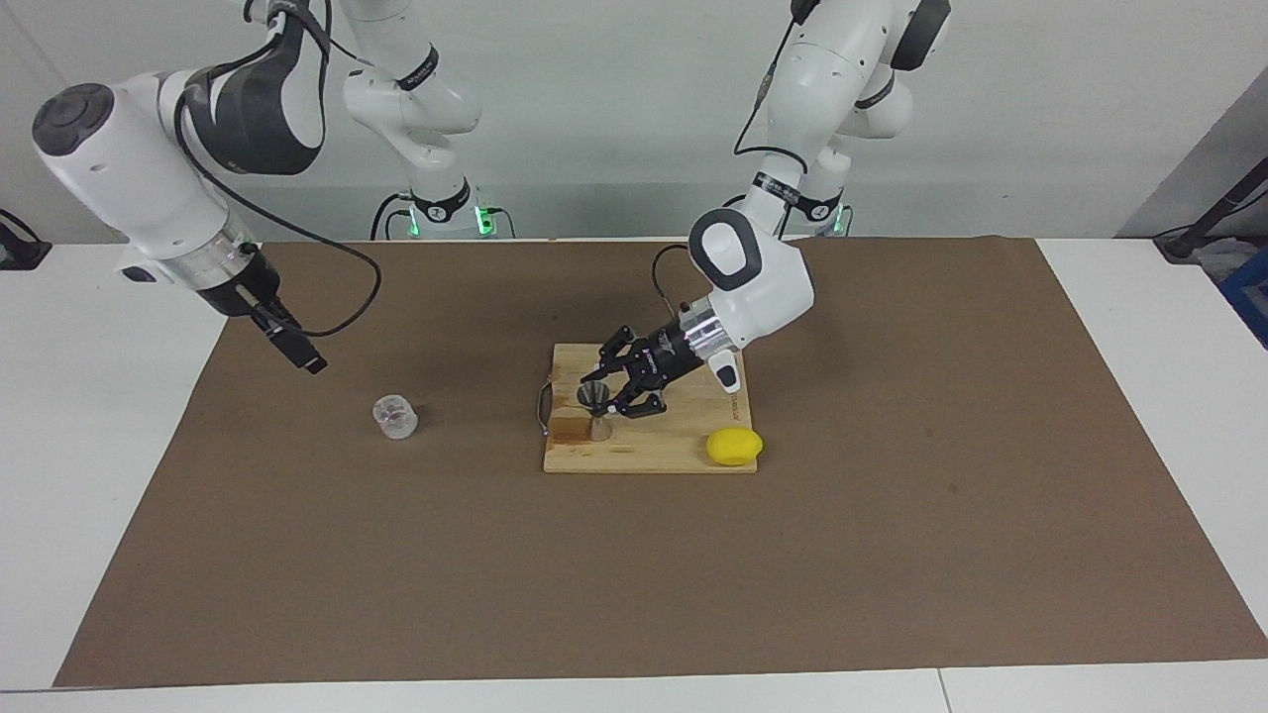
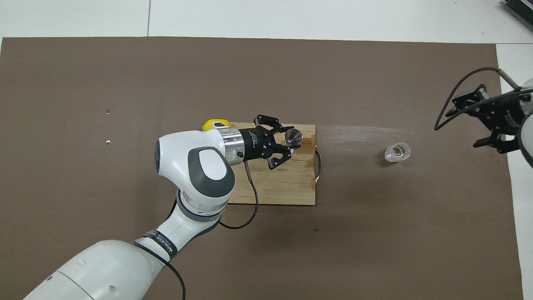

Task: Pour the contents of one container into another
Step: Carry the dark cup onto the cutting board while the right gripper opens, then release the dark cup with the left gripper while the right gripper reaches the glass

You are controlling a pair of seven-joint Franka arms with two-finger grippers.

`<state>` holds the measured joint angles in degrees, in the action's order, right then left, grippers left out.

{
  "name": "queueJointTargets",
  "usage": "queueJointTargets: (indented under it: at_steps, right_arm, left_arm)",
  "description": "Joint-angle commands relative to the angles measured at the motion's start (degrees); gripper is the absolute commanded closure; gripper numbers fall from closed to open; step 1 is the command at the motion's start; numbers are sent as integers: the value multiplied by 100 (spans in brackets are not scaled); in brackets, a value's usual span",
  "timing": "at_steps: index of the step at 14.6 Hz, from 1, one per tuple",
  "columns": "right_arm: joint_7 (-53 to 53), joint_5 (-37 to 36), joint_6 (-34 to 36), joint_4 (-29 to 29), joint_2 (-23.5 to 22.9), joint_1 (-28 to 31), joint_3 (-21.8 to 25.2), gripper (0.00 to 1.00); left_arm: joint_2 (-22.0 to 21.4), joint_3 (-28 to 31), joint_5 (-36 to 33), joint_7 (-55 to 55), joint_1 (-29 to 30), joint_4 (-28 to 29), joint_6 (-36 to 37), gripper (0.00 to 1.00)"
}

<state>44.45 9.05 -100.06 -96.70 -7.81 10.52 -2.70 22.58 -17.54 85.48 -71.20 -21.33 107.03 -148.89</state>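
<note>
The clear cup (image 1: 395,416) stands upright on the brown mat, toward the right arm's end; it also shows in the overhead view (image 2: 397,152). The steel jigger (image 1: 594,407) stands upright on the wooden cutting board (image 1: 659,448), at the board's end toward the cup, and shows from above (image 2: 293,136). My left gripper (image 1: 612,391) is closed on the jigger, low over the board, its fingertips on either side of it. My right gripper (image 1: 300,355) is open and empty in the air, beside the cup toward the mat's edge (image 2: 469,123).
A yellow lemon (image 1: 734,446) lies on the board's corner farthest from the robots, partly hidden under the left arm from above (image 2: 216,123). The board (image 2: 283,187) has a metal handle (image 2: 318,166) and a dark wet patch beside the jigger. A pale streak (image 2: 362,133) marks the mat.
</note>
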Motion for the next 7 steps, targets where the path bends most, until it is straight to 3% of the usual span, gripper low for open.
queueJointTargets:
  at_steps: [1,7]
  right_arm:
    - [309,490,22,-33,-360,362,-56,4]
    - [301,1089,-434,-437,-852,609,-56,3]
  left_arm:
    - [-95,49,82,-34,-38,108,-70,0]
    - [-288,57,74,-244,-12,116,131,0]
